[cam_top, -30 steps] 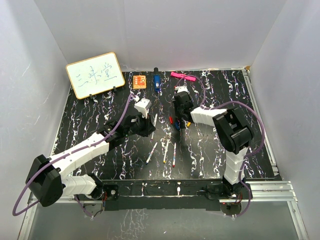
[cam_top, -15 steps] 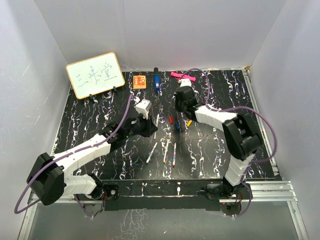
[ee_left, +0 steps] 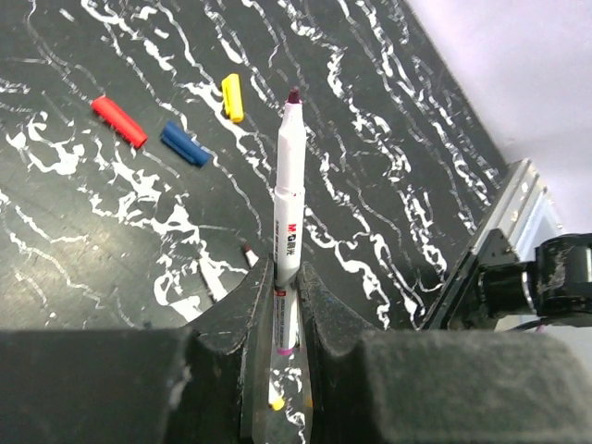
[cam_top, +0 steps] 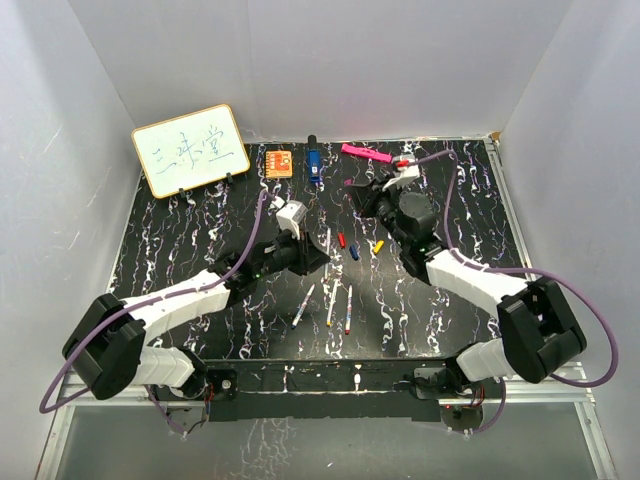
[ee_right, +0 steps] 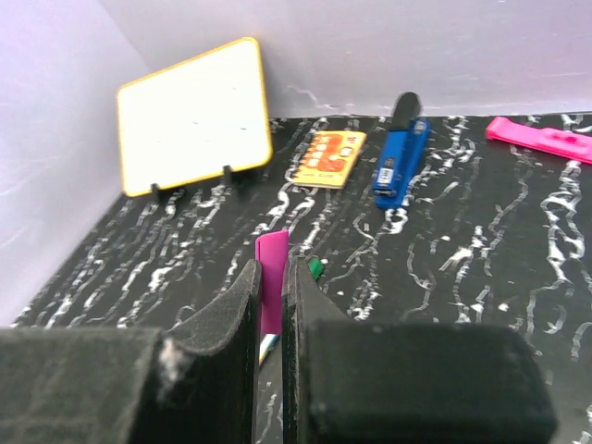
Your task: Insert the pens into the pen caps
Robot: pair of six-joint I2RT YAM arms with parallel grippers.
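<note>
The left fingers (ee_left: 237,316) are pinched tight on a white pen (ee_left: 288,199). They hold it by its lower barrel, so its dark purple tip points up and away from them. In the overhead view this grip sits over the middle of the table (cam_top: 160,230), just left of the loose caps. The right fingers (ee_right: 231,301) are closed on a pink cap (ee_right: 272,289), which stands upright between them over the far right-centre of the table. A small green piece (ee_right: 314,268) lies just past them; I cannot tell whether it is a cap or a pen end.

A red cap (cam_top: 341,240), a blue cap (cam_top: 356,251) and a yellow cap (cam_top: 378,246) lie close together between the two arms. Three more pens (cam_top: 331,305) lie side by side nearer the front edge. Along the far edge, from left to right, are a whiteboard (cam_top: 190,150), an orange block (cam_top: 279,162), a blue stapler (cam_top: 313,165) and a pink bar (cam_top: 365,153).
</note>
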